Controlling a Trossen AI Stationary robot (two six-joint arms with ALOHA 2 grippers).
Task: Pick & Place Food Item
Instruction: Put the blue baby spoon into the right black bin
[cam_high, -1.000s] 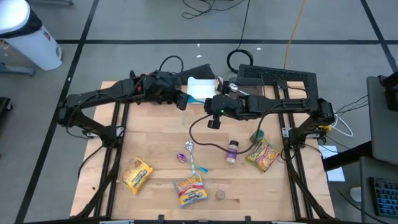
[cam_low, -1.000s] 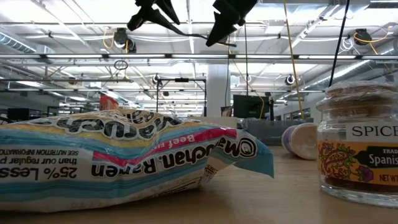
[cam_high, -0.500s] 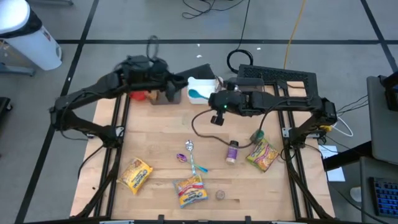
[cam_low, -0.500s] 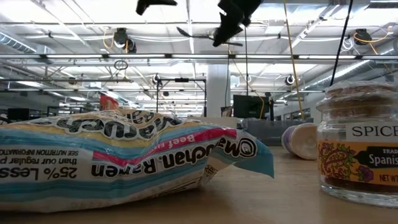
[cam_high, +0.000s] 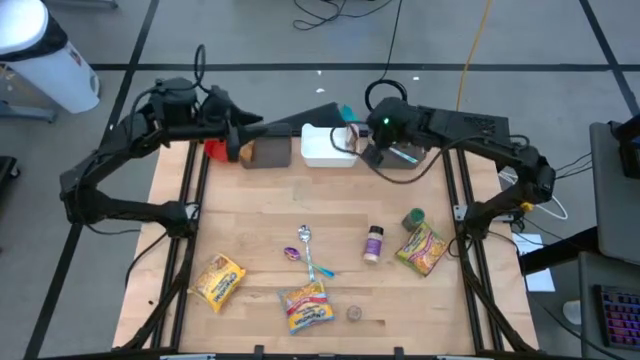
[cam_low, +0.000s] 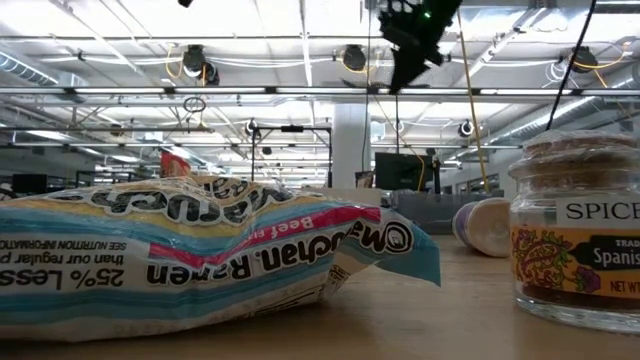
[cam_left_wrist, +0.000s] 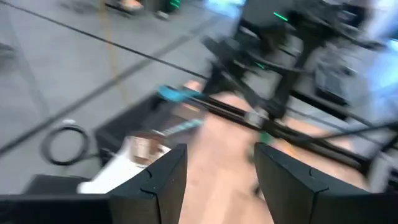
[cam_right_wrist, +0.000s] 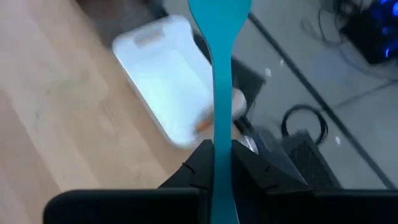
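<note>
**Tech A:** Note the right gripper (cam_right_wrist: 214, 157). It is clenched on the handle of a teal utensil (cam_right_wrist: 217, 68), and you see it raised above the far middle of the table (cam_high: 250, 215). The utensil's blade reaches out past the fingers, above the white container (cam_high: 312, 157) and its far right edge.

**Tech B:** Check the left gripper (cam_left_wrist: 219, 163) next. You see its fingers spread apart with nothing between them, so treat it as released. It hangs over the far left of the table, close to a brown box (cam_high: 268, 152) and a red item (cam_high: 214, 150). Both stand just left of the white container.

**Tech A:** You find the food items well apart from both grippers. One yellow noodle packet (cam_high: 218, 280) lies near left and a second noodle packet (cam_high: 305, 305) lies near centre. A third packet (cam_high: 422, 248) lies on the right side.

**Tech B:** Observe the spice jar (cam_high: 372, 243) just left of that third packet. A green-lidded jar (cam_high: 413, 217) sits just beyond the packet. You see from these views that the white container looks empty.
</note>
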